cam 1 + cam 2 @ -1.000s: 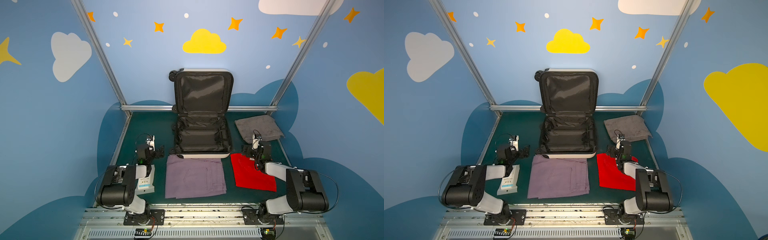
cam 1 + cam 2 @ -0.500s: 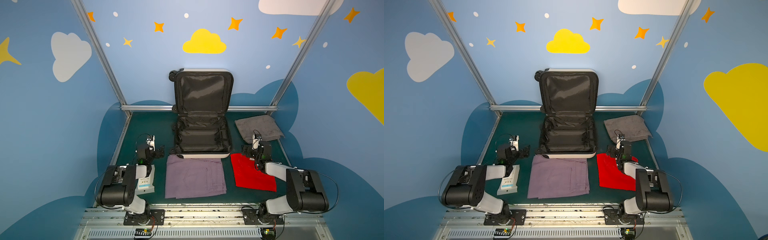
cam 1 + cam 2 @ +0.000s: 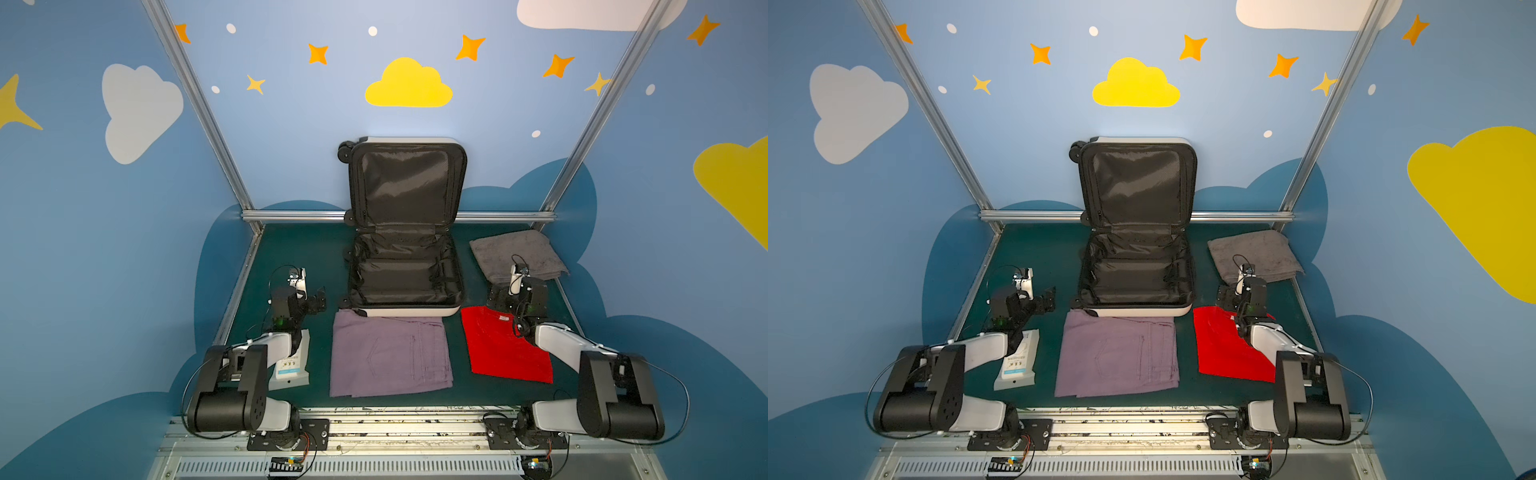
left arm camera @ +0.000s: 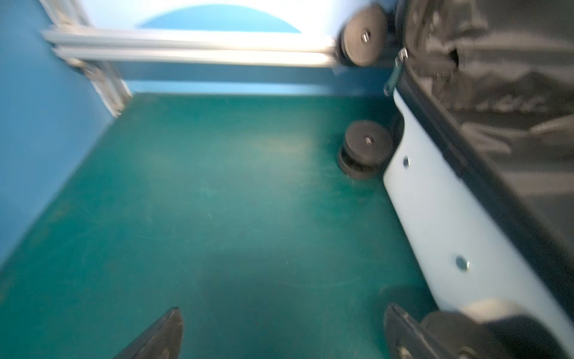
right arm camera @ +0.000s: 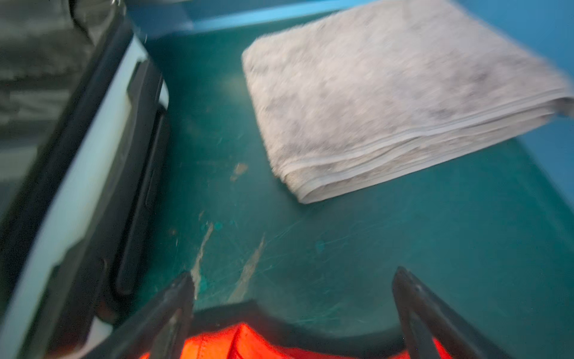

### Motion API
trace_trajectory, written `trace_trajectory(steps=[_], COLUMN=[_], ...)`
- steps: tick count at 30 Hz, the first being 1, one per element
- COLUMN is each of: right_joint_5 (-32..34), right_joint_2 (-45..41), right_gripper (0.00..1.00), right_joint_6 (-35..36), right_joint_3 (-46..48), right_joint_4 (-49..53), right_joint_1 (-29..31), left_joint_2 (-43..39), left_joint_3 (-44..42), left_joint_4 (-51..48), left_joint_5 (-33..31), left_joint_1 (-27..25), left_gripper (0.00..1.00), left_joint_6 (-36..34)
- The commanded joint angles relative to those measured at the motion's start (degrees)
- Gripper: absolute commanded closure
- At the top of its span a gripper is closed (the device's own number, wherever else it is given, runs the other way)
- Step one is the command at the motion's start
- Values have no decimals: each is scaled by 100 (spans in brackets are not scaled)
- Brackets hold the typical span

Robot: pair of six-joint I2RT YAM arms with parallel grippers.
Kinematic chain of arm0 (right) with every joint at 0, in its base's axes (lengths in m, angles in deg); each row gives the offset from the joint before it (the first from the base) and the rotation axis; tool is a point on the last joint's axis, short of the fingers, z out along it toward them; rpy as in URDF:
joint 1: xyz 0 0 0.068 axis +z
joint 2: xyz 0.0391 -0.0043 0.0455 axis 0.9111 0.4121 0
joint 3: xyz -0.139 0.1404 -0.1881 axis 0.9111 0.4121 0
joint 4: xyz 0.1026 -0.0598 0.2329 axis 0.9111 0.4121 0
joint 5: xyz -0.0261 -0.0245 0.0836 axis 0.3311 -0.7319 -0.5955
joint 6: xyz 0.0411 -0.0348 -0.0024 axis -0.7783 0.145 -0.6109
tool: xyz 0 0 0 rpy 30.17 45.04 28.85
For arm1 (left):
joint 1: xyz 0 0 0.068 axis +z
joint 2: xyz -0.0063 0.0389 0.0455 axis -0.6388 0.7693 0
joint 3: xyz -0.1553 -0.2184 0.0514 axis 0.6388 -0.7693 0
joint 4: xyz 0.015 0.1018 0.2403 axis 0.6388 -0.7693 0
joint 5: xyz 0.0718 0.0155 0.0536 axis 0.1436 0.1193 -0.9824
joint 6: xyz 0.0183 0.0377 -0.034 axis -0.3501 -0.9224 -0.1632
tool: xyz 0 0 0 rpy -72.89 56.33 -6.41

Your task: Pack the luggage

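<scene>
The luggage lies open, with only black lining showing inside (lid upright); the left gripper and right gripper both gape wide.

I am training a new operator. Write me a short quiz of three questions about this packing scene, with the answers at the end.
1. True or false: the luggage lies open, with no clothes inside it.
2. Which folded item lies just on the near side of the luggage? A) red shirt B) purple trousers C) grey towel
3. Fill in: the left claw and the right claw are both ____.

Key: 1 true; 2 B; 3 open.
</scene>
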Motion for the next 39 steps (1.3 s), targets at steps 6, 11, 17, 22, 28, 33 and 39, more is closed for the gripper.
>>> trace_trajectory(steps=[6,11,17,22,28,33,39], right_joint_5=[719,-661,-2134,-2480,-2620,-2465,-2179], right_joint_2=[-639,-1146,-1575,-1587,-1820,-1998,-2101], right_gripper=[2,2,2,7,15,19,18], right_joint_6=[-2462,-3249,-2920,-2652,-2366,-2252,-2572], right_joint_3=[-1342,-1209,-1000,-1252,-1108,-903,-349], right_joint_4=[2695,2439,2238,3166,3977,4537,4412], right_joint_1=[-176,-430,-263,258,935,1616,2394], left_joint_2=[-1054,-1764,-2465,-2899,-3366,-3645,-3416], left_joint_3=[857,1413,1583,1345,533,-69,-325], left_joint_4=[-1849,-3256,-4549,-5283,-5458,-5302,-5089], left_joint_5=[-420,349,1908,2473,2103,1668,1368], left_joint_1=[10,12,-9,-264,-846,-1123,-1446], left_gripper=[0,0,0,0,0,0,0], left_joint_6=[735,1381,2278,2765,3203,3576,3748])
